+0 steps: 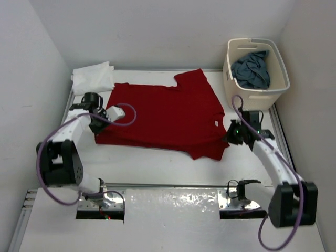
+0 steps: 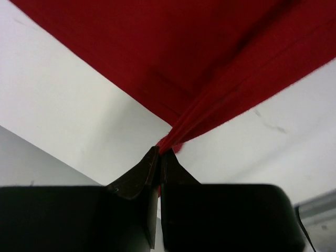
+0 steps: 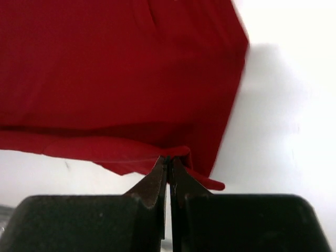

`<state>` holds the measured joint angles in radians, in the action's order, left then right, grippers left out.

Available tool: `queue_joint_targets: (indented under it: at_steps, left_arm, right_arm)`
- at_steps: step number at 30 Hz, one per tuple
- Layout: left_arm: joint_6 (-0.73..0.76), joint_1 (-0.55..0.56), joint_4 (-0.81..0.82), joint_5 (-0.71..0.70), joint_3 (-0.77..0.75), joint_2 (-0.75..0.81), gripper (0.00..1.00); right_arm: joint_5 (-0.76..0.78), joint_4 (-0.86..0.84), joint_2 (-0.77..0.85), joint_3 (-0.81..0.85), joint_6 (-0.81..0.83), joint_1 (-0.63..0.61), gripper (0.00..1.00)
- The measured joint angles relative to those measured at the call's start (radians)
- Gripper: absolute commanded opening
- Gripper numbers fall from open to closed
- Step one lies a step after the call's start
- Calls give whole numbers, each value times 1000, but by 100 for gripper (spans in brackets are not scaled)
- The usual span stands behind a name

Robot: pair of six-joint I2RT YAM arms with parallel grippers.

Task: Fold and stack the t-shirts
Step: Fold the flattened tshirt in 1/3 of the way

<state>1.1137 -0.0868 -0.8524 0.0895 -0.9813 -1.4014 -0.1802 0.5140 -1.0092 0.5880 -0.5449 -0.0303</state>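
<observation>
- White table (image 1: 157,168) below me, red t-shirt (image 1: 168,113) spread flat across its middle.
- My left gripper (image 2: 160,153) pinches its bunched edge, and my right gripper (image 3: 168,160) is clamped on the shoulder by the collar.
- White t-shirt (image 1: 93,77) far left, blue-grey t-shirt (image 1: 252,68) in the basket (image 1: 257,97).

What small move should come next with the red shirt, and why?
Probably raise both grippers a little together, starting to carry the near side over for a fold. The left gripper and right gripper are each shut on an edge of the red t-shirt, which lies spread flat on the table.
</observation>
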Motion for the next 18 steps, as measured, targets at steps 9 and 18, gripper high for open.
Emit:
queue_joint_targets:
  at_steps: [9,18]
  left_arm:
    - [-141,0,110,-18,-224,-290,0]
    - [-196,0,124,-23,-309,-411,0]
  right_arm:
    - [29,-184,-370,230,30,0,0]
    - [50,-200,-525,336,60,0,0]
